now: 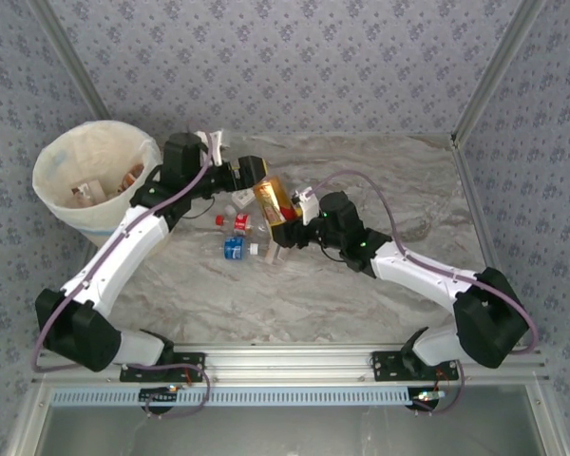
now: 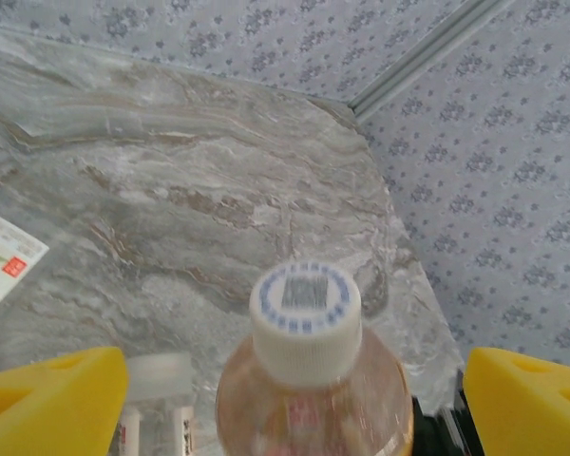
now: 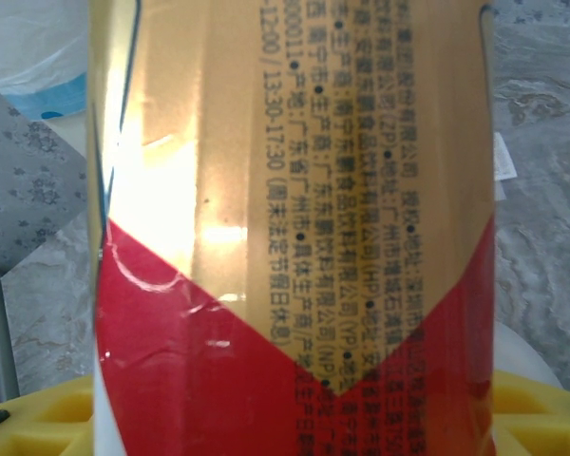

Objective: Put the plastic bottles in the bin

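Observation:
A clear bottle (image 1: 271, 202) with amber liquid, a gold and red label and a white cap hangs above the table between both grippers. My right gripper (image 1: 291, 228) is shut on its labelled body (image 3: 294, 237), with a yellow finger (image 3: 47, 413) against each side. My left gripper (image 1: 255, 177) stands open around the cap end (image 2: 306, 309), and its fingers (image 2: 52, 399) are clear of the bottle on both sides. The cream bin (image 1: 90, 176) stands at the far left, close to the left arm, with several items inside. Small bottles, red (image 1: 239, 220) and blue (image 1: 233, 248), lie on the table below.
A white carton (image 1: 242, 199) and a small white-capped bottle (image 2: 157, 380) lie under the left gripper. Another carton (image 2: 5, 261) with a green and red print lies at its left. Patterned walls enclose the marble table (image 1: 380, 285) behind and on the sides.

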Available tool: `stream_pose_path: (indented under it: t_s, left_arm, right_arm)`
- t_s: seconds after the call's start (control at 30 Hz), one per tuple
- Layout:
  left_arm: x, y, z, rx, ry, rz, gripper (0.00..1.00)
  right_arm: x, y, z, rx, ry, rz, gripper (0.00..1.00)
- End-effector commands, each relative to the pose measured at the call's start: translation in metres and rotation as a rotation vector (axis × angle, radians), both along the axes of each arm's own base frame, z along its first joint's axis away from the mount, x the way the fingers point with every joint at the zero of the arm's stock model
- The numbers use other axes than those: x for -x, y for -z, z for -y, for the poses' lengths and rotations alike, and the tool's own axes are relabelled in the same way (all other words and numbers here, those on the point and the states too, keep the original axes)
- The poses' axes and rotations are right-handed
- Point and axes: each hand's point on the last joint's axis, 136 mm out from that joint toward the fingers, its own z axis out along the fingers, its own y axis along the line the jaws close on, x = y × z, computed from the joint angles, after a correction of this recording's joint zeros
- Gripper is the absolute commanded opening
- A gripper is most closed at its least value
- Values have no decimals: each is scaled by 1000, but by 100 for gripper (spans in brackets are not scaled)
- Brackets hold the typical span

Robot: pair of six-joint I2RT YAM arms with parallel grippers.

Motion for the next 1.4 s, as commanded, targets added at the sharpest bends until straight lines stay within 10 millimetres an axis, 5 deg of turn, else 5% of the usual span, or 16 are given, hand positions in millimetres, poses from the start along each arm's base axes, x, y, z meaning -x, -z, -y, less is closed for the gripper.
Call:
stream_pose_path:
  t_s: [0.0, 0.5, 0.6, 0.73, 1.03, 1.17, 1.37]
  left_arm:
    - [-6, -7, 2, -57, 12, 42, 82]
    - [-15, 3, 7, -66, 12, 15, 10]
    - [-15, 3, 6, -66, 7, 13, 0]
    - [-13, -4, 2, -42, 5, 35, 0]
    - [-7, -20, -24, -27, -66, 81, 0]
    - [-2, -29, -34, -26, -91, 111, 0]
    - [5, -48, -46, -18, -118, 162, 0]
  right_arm:
    - [1, -22, -14, -47, -42, 36, 47]
    - [13, -20, -30, -44, -138, 4, 53]
    - [9, -21, -26, -31, -110, 5, 66]
    - [1, -28, -12, 2, -45, 13, 100]
    - [-31, -55, 60, -96, 267, -30, 100]
    - [-37, -58, 104, -148, 438, -35, 100]
    - [-38, -55, 141, -229, 542, -79, 100]
